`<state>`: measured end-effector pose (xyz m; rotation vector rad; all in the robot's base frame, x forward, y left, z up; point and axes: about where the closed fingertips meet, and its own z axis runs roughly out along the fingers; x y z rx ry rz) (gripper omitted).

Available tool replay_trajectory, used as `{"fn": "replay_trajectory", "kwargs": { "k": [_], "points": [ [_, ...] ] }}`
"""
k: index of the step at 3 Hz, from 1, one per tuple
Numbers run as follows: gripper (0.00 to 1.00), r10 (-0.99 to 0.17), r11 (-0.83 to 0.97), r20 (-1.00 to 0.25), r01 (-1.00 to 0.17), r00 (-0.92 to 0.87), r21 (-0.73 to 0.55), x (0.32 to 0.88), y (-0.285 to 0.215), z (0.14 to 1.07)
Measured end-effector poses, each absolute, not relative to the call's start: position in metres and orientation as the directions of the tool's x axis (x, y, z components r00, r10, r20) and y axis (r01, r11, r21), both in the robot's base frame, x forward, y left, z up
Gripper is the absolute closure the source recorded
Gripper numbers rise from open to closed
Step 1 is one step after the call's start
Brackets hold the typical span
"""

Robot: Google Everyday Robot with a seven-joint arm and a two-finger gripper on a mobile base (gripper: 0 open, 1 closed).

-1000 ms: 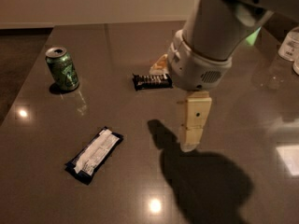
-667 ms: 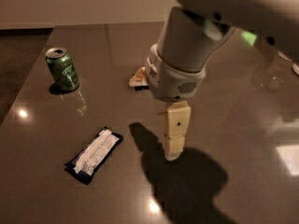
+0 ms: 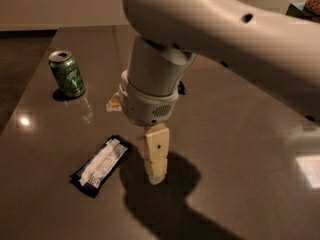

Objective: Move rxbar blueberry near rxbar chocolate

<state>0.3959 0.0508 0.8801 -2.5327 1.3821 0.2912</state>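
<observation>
Claw (image 3: 156, 160): cream plastic, blocky, hanging off a fat white wrist. It sits low over the bench (image 3: 240, 149), just beside the upper-right end of the bar and apparently not touching it. It's released, and nothing is in it.

Rxbar blueberry (image 3: 99, 165): long flat oblong in dark blue film wrapper with a big white label panel. It lies diagonally front-left, not yet picked.

Rxbar chocolate: not identifiable, the wrist covers that area. A dark sliver (image 3: 181, 88) at the wrist's right edge may be it.

Risks, my read:
- The bar is thin and flat on a glossy, hard dark-brown bench, so a descent off-centre probably skids it instead of pinching it.
- Film wrapper looks slick and crinkly, so a grab on the crimped end could slip out on lift.
- The bar is angled, so a claw not squared to its short axis will spin it.
- With the target occluded, the drop-off could land on it.
- The green aluminium drink can (image 3: 66, 74), an upright cylinder, is well apart. Low risk.
</observation>
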Motion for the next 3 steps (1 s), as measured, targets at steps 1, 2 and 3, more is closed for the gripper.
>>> {"fn": "replay_trajectory", "kwargs": {
  "k": [1,2,3],
  "points": [
    [0.00,-0.767,-0.573,-0.282,-0.813,0.576,-0.102,0.391,0.070,0.864],
    [0.00,-0.745,-0.607,-0.280,-0.789,0.605,-0.089,0.388,0.083,0.851],
    [0.00,-0.734,-0.627,-0.274,-0.775,0.622,-0.078,0.386,0.095,0.840]
  ]
}}
